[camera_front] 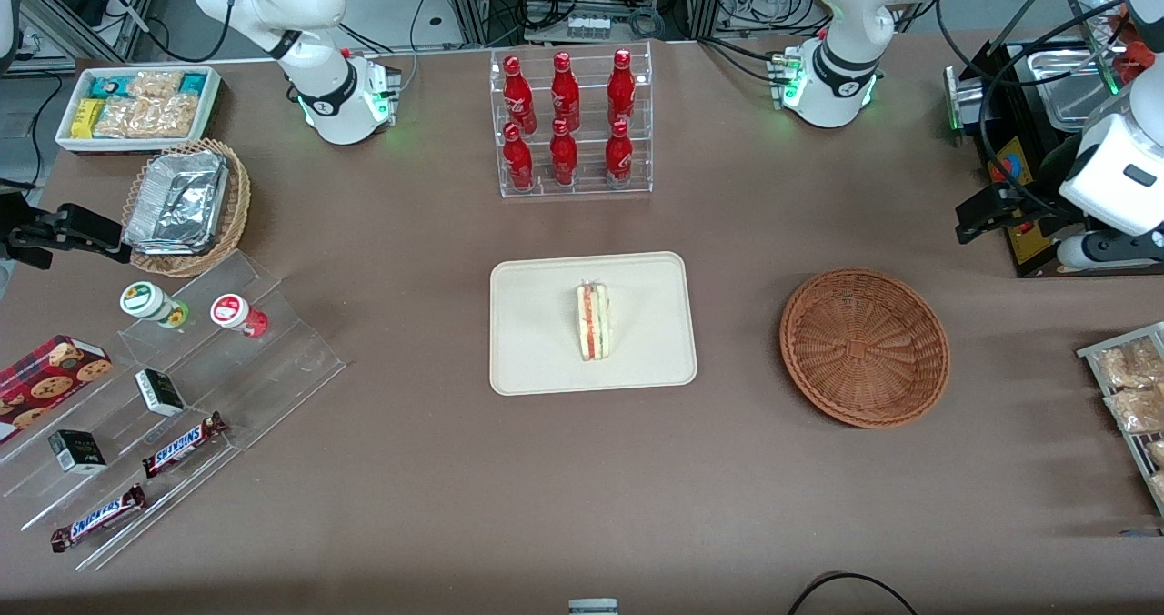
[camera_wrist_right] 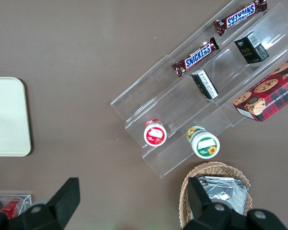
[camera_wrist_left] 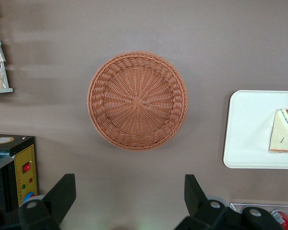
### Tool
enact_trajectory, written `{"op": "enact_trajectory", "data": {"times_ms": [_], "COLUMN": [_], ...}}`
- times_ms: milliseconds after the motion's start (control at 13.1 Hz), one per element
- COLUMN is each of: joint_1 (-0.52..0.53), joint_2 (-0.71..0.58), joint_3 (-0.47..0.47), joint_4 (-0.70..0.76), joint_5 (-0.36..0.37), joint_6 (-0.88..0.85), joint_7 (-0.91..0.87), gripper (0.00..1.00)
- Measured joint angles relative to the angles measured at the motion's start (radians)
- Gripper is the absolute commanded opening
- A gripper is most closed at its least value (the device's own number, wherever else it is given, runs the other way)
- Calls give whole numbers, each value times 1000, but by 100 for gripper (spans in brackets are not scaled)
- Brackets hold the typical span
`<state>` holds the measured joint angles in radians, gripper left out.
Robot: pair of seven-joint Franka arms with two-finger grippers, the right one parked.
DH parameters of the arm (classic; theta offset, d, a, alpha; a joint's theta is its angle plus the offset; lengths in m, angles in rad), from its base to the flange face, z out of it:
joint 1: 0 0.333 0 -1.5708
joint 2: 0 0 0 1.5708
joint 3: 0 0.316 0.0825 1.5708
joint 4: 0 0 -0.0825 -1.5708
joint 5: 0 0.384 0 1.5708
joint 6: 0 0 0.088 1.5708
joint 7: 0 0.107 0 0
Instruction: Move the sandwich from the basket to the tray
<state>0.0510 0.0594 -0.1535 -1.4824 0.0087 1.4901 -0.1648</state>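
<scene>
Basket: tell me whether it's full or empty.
Empty. The basket shows only bare weave inside; the sandwich lies on the tray. The open hand hovers above the basket.

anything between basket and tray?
Nothing: bare brown table between basket and tray holding the sandwich, per front view. Open gripper hangs above the basket.
</scene>
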Motion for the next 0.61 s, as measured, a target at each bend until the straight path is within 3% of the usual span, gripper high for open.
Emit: {"op": "enact_trajectory", "data": {"times_ms": [610], "joint_1": [-17], "joint_2": [-24], "joint_3": [38], "joint_4": [9], "joint_5": [0], "joint_6": [-56], "joint_7": [0], "gripper": [100]}}
